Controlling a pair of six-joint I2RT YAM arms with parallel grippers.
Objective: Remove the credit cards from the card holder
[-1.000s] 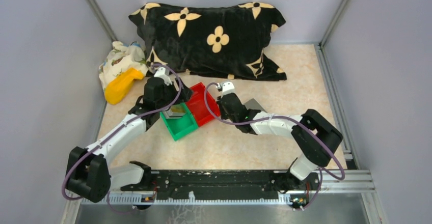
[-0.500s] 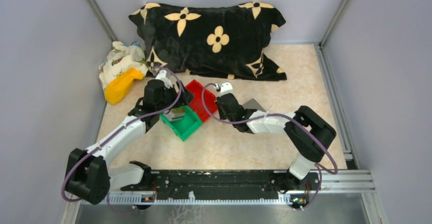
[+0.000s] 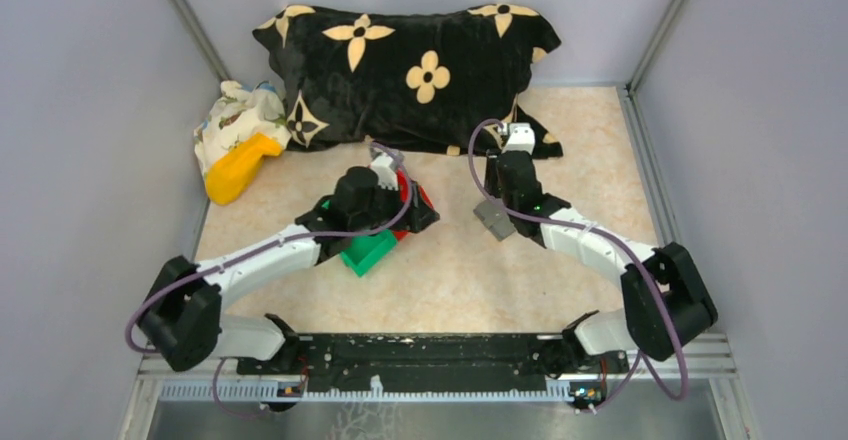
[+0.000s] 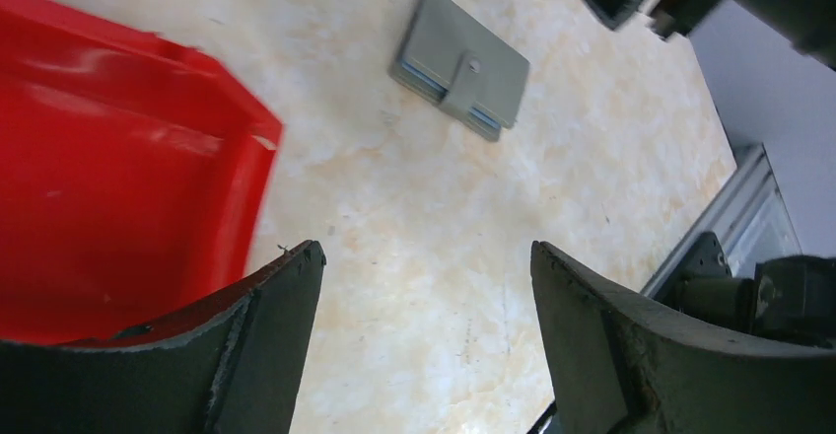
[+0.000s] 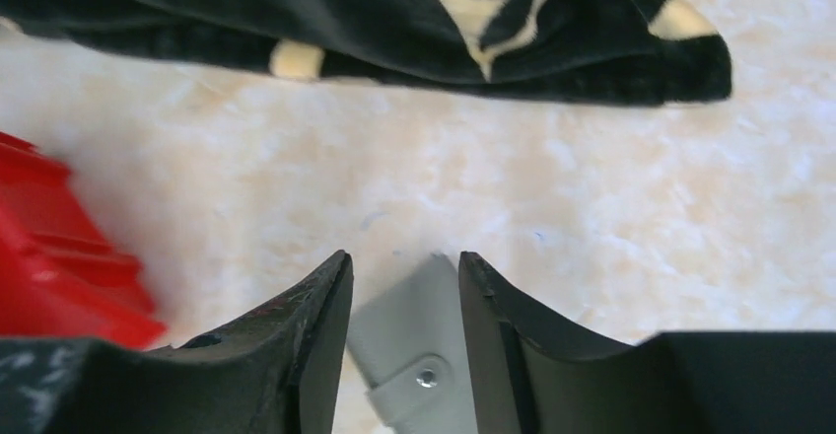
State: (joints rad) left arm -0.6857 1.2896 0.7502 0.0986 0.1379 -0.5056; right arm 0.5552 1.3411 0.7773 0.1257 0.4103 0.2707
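Observation:
The card holder (image 3: 493, 219) is a flat grey wallet lying shut on the table right of the bins, with a snap strap across it (image 4: 460, 62). Thin blue edges show along its side; no credit cards show apart from it. My right gripper (image 3: 506, 210) hangs well above the table, a little behind it. In the right wrist view its jaws (image 5: 404, 256) stand open, and the holder (image 5: 414, 355) shows in the gap below them. My left gripper (image 3: 412, 212) is at the red bin's (image 4: 99, 178) right edge, open wide (image 4: 424, 256), with only bare table between its fingers.
A red bin (image 3: 422, 200) and a green bin (image 3: 370, 252) sit side by side under my left arm. A black flowered pillow (image 3: 410, 70) fills the back. A yellow object (image 3: 240, 168) and a patterned cloth (image 3: 235, 110) lie at the back left. Metal rails run along the right wall.
Both arms swung right. My left gripper went from above the green bin to the red bin's right edge. My right gripper moved to a little behind the card holder and its jaws spread wider.

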